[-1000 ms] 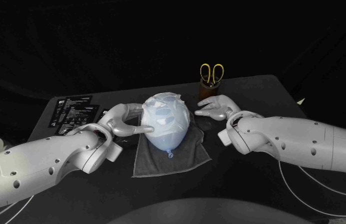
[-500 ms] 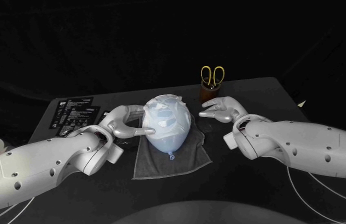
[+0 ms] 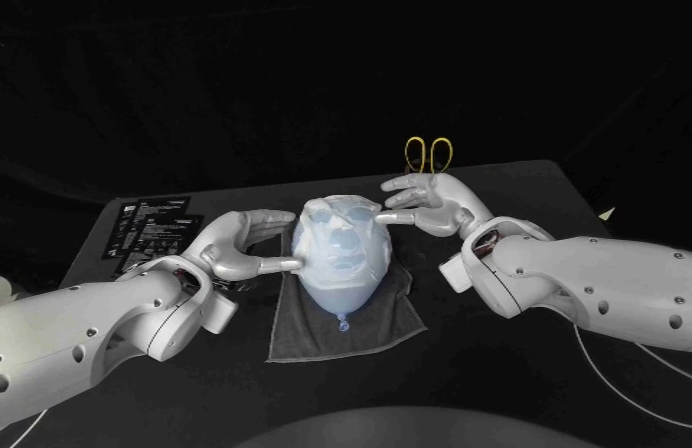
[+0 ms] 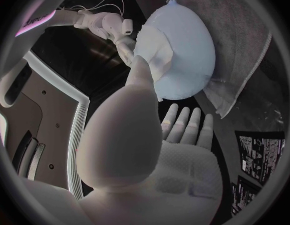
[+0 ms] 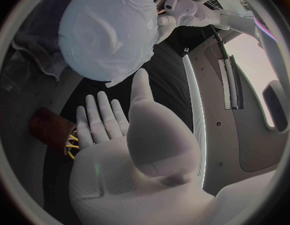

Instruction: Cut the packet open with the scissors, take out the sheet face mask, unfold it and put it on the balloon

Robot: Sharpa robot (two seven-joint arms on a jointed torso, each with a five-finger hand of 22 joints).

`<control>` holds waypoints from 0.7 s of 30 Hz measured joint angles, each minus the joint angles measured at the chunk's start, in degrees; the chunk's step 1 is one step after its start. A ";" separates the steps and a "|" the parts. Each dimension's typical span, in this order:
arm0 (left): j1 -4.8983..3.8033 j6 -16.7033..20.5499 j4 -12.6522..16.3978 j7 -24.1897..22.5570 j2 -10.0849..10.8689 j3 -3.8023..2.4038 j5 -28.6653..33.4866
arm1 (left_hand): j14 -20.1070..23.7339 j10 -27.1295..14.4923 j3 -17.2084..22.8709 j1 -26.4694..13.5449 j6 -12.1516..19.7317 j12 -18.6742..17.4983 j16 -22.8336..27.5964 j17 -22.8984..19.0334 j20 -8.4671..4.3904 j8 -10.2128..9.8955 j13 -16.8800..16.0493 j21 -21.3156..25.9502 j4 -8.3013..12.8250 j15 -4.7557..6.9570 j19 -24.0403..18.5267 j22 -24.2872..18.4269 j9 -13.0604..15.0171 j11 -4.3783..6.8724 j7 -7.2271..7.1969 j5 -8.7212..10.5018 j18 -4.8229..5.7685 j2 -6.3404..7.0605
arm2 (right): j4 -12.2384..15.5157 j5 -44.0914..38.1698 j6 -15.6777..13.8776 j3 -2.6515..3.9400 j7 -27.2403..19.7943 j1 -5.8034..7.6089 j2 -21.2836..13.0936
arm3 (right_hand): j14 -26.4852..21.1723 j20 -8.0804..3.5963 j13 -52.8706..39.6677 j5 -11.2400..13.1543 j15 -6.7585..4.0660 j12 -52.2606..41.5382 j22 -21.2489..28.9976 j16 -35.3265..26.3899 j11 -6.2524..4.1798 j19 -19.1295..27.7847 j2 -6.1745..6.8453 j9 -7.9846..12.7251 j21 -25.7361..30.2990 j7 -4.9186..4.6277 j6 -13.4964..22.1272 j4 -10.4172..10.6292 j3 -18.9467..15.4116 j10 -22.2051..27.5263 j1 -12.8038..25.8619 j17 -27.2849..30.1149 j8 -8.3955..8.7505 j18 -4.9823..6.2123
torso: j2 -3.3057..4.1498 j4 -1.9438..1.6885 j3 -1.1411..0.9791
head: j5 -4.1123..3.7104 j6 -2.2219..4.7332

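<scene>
Lying on a grey cloth towel (image 3: 310,323), the pale blue rubber balloon (image 3: 340,273) wears the white sheet face mask (image 3: 343,230) in the head view, silver left hand (image 3: 238,248) touching its side, silver right hand (image 3: 433,203) its opposite side; each wrist view shows its hand spread wide, empty.

left hand (image 4: 151,150): fingers spread, thumb tip against balloon (image 4: 185,45) | sheet mask (image 4: 157,64) lay on balloon | balloon rested on grey towel (image 4: 247,42) | right hand (image 4: 107,25) touched balloon's opposite side | black printed packets (image 4: 260,155) lay near towel
</scene>
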State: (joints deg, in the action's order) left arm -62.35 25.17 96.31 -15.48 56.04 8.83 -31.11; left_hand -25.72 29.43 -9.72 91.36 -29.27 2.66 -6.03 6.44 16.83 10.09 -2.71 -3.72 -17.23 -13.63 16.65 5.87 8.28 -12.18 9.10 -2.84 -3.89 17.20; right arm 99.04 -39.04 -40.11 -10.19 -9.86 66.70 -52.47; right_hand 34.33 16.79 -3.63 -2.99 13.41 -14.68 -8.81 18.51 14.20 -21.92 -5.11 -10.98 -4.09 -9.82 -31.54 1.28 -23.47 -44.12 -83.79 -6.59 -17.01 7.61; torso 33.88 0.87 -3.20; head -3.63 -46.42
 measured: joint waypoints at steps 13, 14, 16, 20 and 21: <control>-0.26 -2.06 1.34 -1.89 4.39 -1.50 6.01 | -0.03 5.13 -1.61 -0.72 0.43 0.63 0.00 -0.08 0.17 0.00 -0.49 0.00 -0.09 -0.03 0.17 -0.08 -0.04 -2.89 0.02 0.00 0.00 -0.08 | -0.43 -5.86 0.81 0.04 -1.23 1.88 2.48 | -9.92 -0.05 0.00 0.00 1.54 4.84 1.58 -6.40 1.44 3.81 16.43 4.05 0.71 1.39 12.22 15.82 11.73 6.64 2.02 2.57 8.30 -1.56 | 0.00 0.04 0.00 | 0.99 0.52; -0.30 -2.28 1.32 -1.89 4.62 -1.59 6.57 | -0.29 6.20 -1.83 -1.14 0.43 0.68 0.00 -0.07 0.17 0.00 -0.61 0.00 -0.08 -0.29 0.17 -0.08 -0.01 -2.89 0.02 0.00 0.00 -0.06 | -0.48 -6.04 0.93 0.04 -1.22 1.91 2.77 | -10.20 -0.02 0.00 0.00 1.63 4.85 1.66 -6.55 1.57 4.10 16.67 4.07 0.71 1.37 12.38 15.82 11.73 6.78 2.15 2.63 8.39 -1.92 | 0.00 0.03 0.00 | 1.07 0.52; -0.40 -2.81 1.23 -1.90 4.95 -1.80 7.76 | -1.30 8.00 -1.83 -1.53 0.09 1.13 0.00 0.08 0.18 0.00 -0.75 -0.28 -0.08 -0.37 0.64 -0.08 0.20 -2.87 0.17 0.00 0.01 -0.09 | -0.67 -6.40 1.27 0.04 -1.13 1.98 3.52 | -10.42 0.02 0.00 0.00 1.61 4.84 1.80 -6.66 1.27 4.27 16.88 4.15 0.94 1.48 12.50 15.82 11.73 7.08 2.36 2.69 8.39 -1.92 | 0.00 0.05 0.00 | 1.24 0.55; -0.63 -3.59 0.98 -1.91 4.95 -2.31 9.66 | -10.21 14.54 0.08 -3.20 -4.32 2.85 -2.98 2.22 0.08 1.89 -1.37 -1.75 -0.02 0.39 4.88 0.94 1.37 -2.37 0.52 0.00 0.00 -1.50 | -1.32 -7.00 1.87 0.04 -0.87 2.02 5.15 | -10.71 -0.08 0.00 0.00 1.74 5.07 1.93 -6.85 1.48 4.58 16.89 4.17 0.94 1.39 12.77 15.82 11.72 7.30 2.36 2.71 8.66 -1.93 | 0.02 0.10 0.00 | 1.71 0.60; -0.70 -3.70 0.84 -1.92 4.87 -2.42 10.04 | -13.11 15.82 1.85 -3.47 -6.95 3.42 -4.43 2.94 0.01 3.06 -1.41 -2.90 0.02 0.80 8.24 1.89 2.14 -2.06 0.73 0.00 0.01 -2.53 | -1.61 -7.16 2.04 0.04 -0.79 2.02 5.60 | -10.70 0.02 -0.01 0.00 1.74 5.07 1.95 -6.85 1.59 4.89 16.88 4.17 0.94 1.39 12.77 15.82 11.72 7.40 2.36 2.71 8.67 -1.93 | 0.02 0.11 -0.01 | 1.82 0.60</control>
State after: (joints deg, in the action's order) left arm -63.06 21.47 97.15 -17.40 60.91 6.41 -21.06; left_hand -38.83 45.25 -7.86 87.90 -36.21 6.07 -10.47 9.38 16.84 13.14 -4.12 -6.62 -17.21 -12.83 24.89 7.76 10.42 -14.24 9.83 -2.84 -3.88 14.67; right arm 97.43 -46.21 -38.06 -10.15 -10.66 68.72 -46.87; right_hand 23.63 16.81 -3.64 -2.99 15.14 -9.61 -6.86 11.66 15.79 -17.03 11.77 -6.81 -3.15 -8.43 -18.77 17.10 -11.75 -36.72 -81.43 -3.89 -8.34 5.68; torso 33.90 0.98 -3.20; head -1.80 -45.82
